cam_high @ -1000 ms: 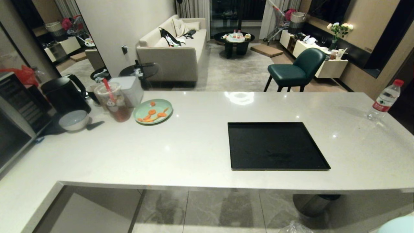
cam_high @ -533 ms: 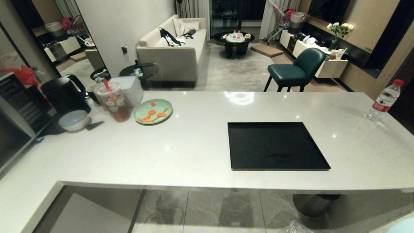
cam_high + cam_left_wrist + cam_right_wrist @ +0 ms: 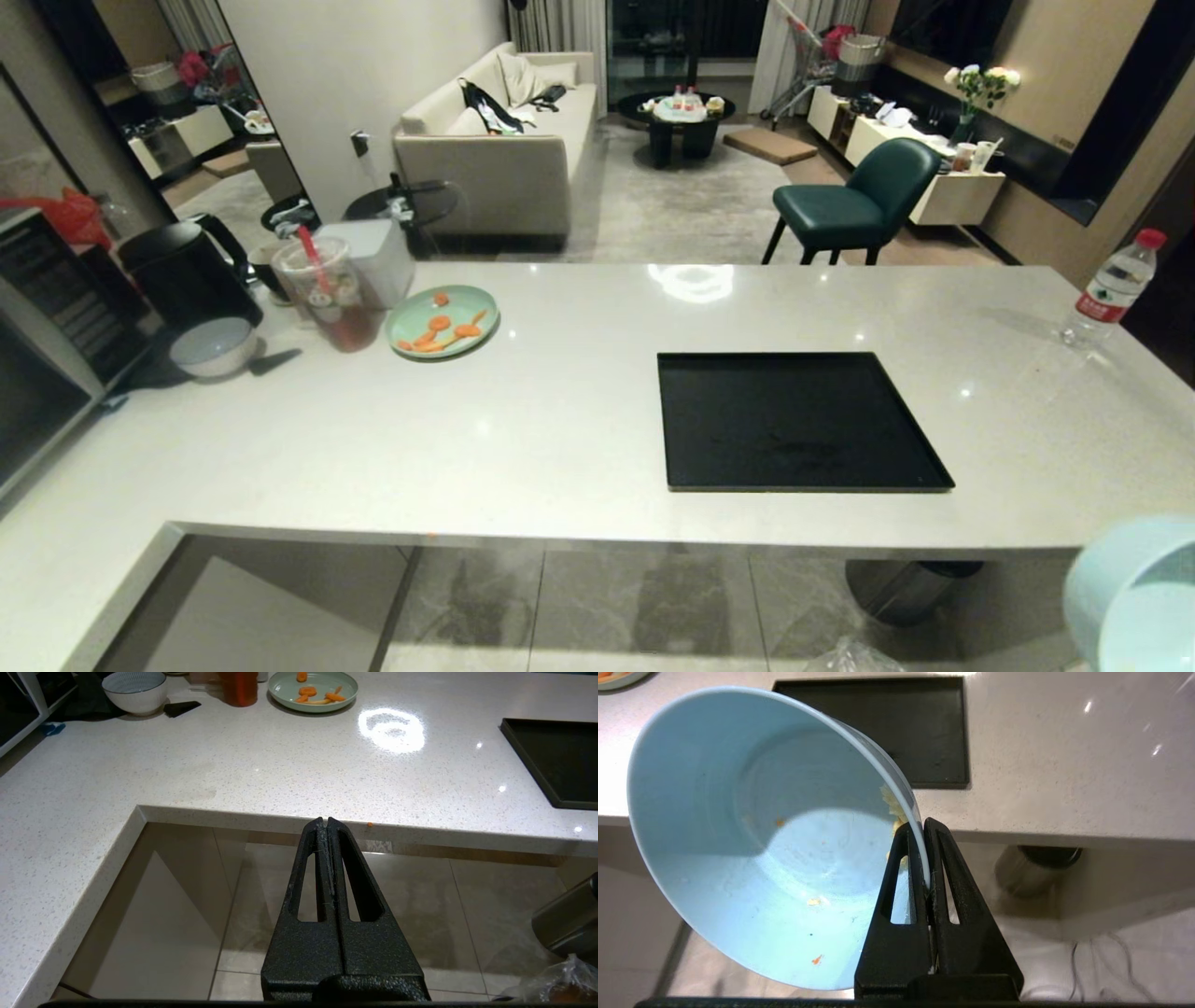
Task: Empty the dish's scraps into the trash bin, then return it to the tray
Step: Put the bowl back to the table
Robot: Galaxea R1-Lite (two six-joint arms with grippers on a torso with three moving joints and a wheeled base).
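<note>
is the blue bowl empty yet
Nearly: the dish clamped by the right gripper holds only a few specks and pale bits near its rim.

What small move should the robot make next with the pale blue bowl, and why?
Probably carry the smooth pale blue bowl over the counter edge toward the flat black rectangular tray. The right gripper is shut on its rim, only tiny orange and yellow specks remain inside, and the bowl hangs tilted above counter height, out past the near edge, with the tray bare.

The tray (image 3: 803, 420) lies bare, open counter (image 3: 560, 420) around it (clutter far left)
</note>
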